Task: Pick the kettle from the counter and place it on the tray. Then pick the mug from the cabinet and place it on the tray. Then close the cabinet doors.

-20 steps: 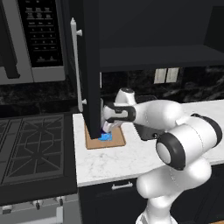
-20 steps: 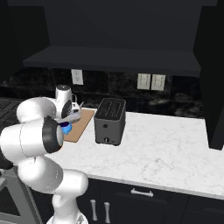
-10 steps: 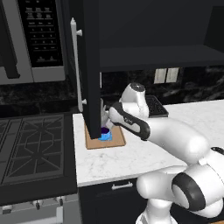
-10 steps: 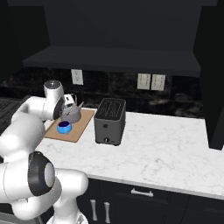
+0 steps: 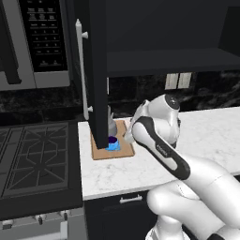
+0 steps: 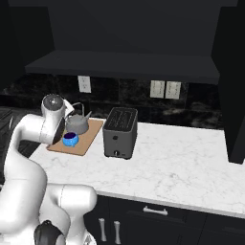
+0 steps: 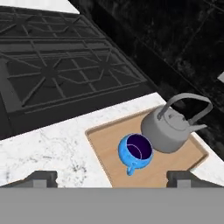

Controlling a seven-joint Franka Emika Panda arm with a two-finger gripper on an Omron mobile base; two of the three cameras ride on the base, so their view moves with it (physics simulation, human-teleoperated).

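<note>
Hand view: end effector (image 7: 111, 178) wide open, empty, above mug (image 7: 135, 152) beside kettle (image 7: 171, 127) on tray (image 7: 108, 144); stovetop (image 7: 57, 83) left. Right base view: toaster (image 6: 120, 132) right of tray.

The white arm (image 5: 159, 145) reaches forward and to the left from the base, its elbow bent and its forearm angled downward. The wrist turns the hand to look down at a slant. The claw (image 7: 111, 177) is spread wide with nothing between its two dark fingertips (image 7: 41, 177), which stand far apart and touch nothing.
</note>
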